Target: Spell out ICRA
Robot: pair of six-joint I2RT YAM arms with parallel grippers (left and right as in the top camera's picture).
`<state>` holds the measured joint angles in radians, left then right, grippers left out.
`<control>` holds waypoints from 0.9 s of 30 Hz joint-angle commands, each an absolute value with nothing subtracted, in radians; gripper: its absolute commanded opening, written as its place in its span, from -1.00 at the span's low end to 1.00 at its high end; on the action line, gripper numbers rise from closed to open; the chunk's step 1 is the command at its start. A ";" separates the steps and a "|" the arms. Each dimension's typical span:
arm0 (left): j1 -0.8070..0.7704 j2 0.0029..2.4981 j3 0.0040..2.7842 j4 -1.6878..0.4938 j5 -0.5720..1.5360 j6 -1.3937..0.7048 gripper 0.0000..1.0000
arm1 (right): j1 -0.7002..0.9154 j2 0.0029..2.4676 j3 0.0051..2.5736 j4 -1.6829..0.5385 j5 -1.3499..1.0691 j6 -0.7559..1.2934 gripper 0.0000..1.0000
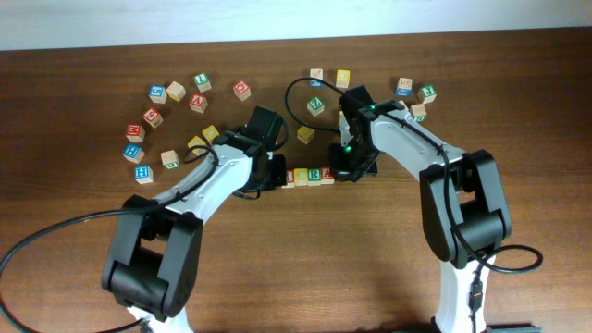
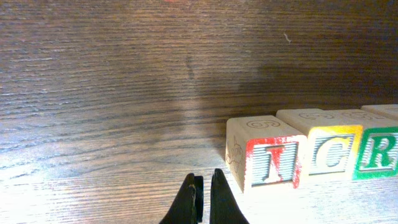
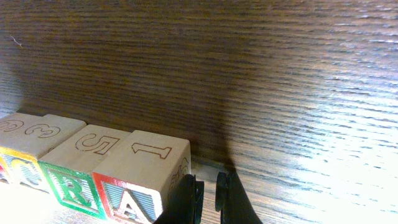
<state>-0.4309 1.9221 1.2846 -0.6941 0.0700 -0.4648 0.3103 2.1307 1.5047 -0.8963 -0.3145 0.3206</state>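
Note:
Four pale-wood cubes stand side by side in a row at the table's middle, reading I (image 1: 290, 177), C (image 1: 302, 176), R (image 1: 314, 175), A (image 1: 326, 174). In the left wrist view the red I (image 2: 272, 163), yellow C (image 2: 329, 152) and green R (image 2: 377, 151) face me. My left gripper (image 2: 205, 186) is shut and empty, just left of the I cube. In the right wrist view the red A (image 3: 140, 174) and green R (image 3: 81, 168) show. My right gripper (image 3: 207, 186) is shut and empty, its left finger against the A cube's right side.
Several look-alike cubes lie scattered at the back left (image 1: 153, 118), back middle (image 1: 242, 90) and back right (image 1: 405, 87). A yellow cube (image 1: 305, 135) sits just behind the row. A black cable (image 1: 296, 92) loops above the right arm.

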 commanded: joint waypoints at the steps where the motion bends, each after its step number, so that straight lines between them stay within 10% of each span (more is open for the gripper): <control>1: -0.434 1.894 1.303 -0.697 0.055 -0.455 -1.00 | 0.326 2.150 1.473 -0.911 -0.302 0.331 -0.92; 27: -0.535 1.909 1.210 -0.628 0.092 -0.617 -1.00 | 0.326 2.150 1.473 -0.922 -0.302 0.357 -0.92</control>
